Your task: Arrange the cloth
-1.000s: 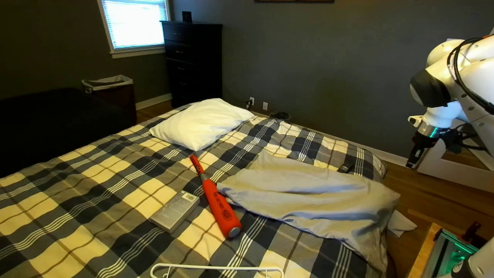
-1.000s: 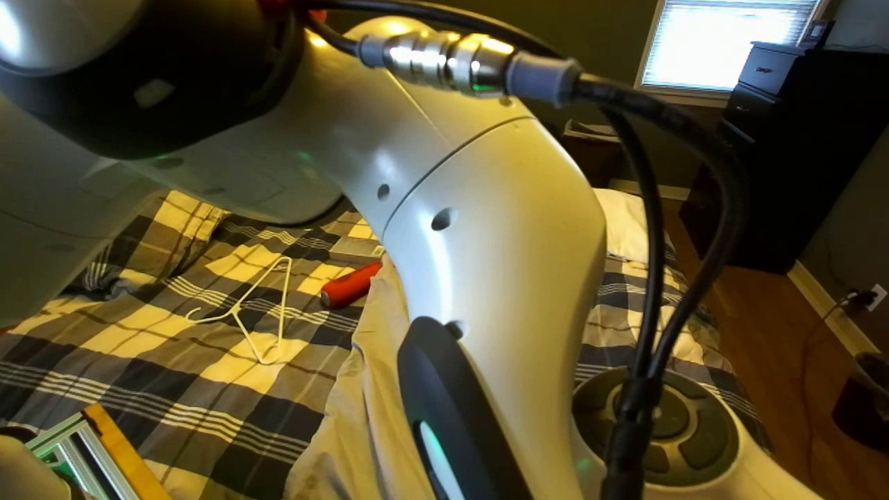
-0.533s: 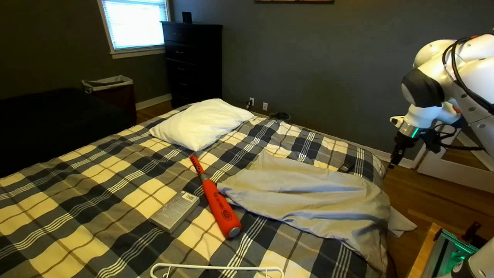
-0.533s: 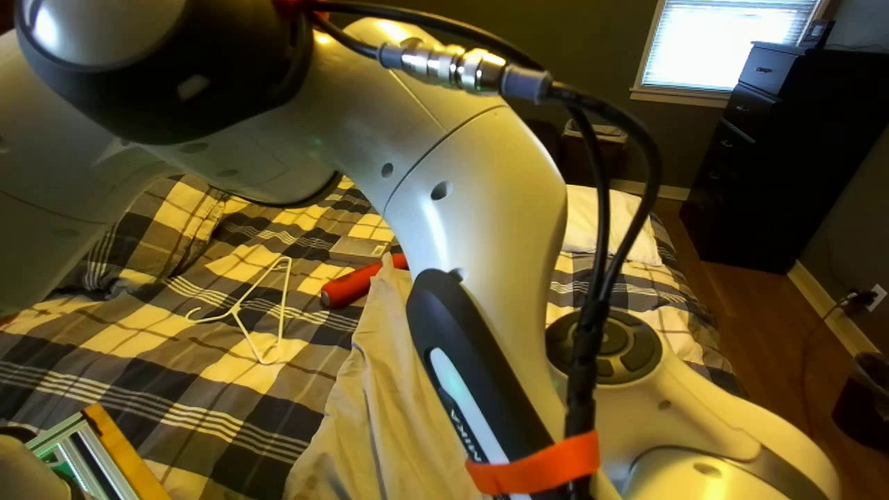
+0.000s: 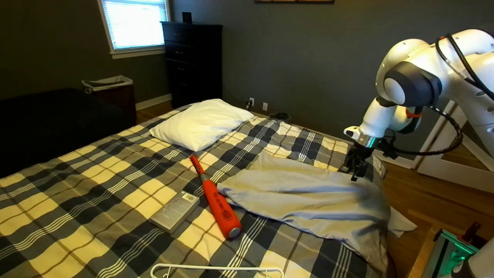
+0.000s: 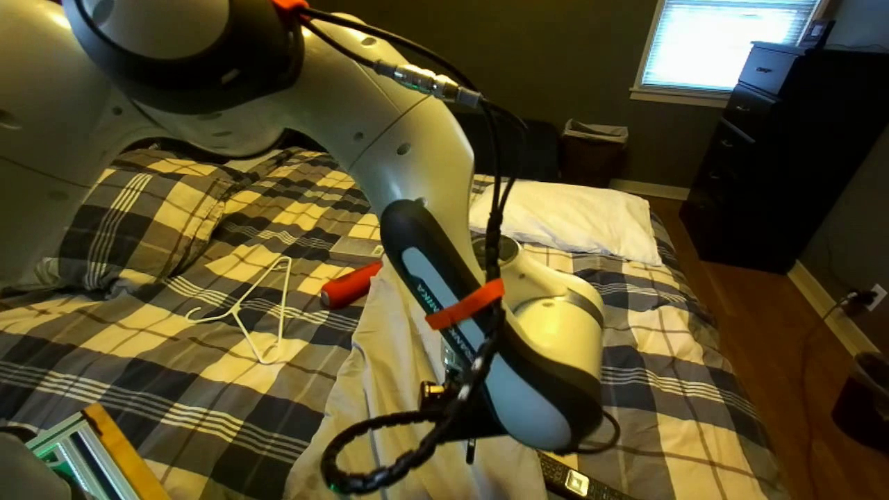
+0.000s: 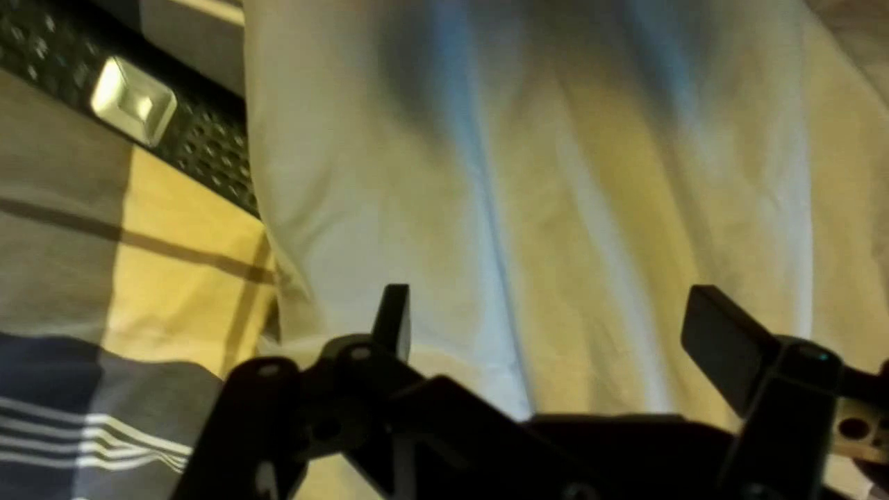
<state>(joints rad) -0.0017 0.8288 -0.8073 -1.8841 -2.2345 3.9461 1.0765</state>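
Observation:
The cloth [image 5: 301, 193], a rumpled pale grey-blue sheet, lies over the near right corner of the bed, its end drooping past the edge. Long folds run along the cloth [image 7: 555, 208] in the wrist view. My gripper [image 5: 350, 174] points down over its far right side. Spread wide apart, the fingers of the gripper [image 7: 549, 295] have nothing gripped between them; only cloth shows below the gap. The fingertips do not touch the fabric. The arm hides the gripper and part of the cloth [image 6: 375, 368] in an exterior view.
A black remote [image 7: 201, 146] lies beside the cloth's edge, partly under the gripper's side. A red bat [image 5: 220, 204], a grey box [image 5: 175, 210], a white hanger [image 5: 216, 267] and a white pillow [image 5: 200, 123] rest on the plaid bedspread [image 5: 96, 185].
My gripper has swung in from beyond the bed's right edge to over the cloth, and its jaws have opened. The cloth's right corner has sagged inward a little.

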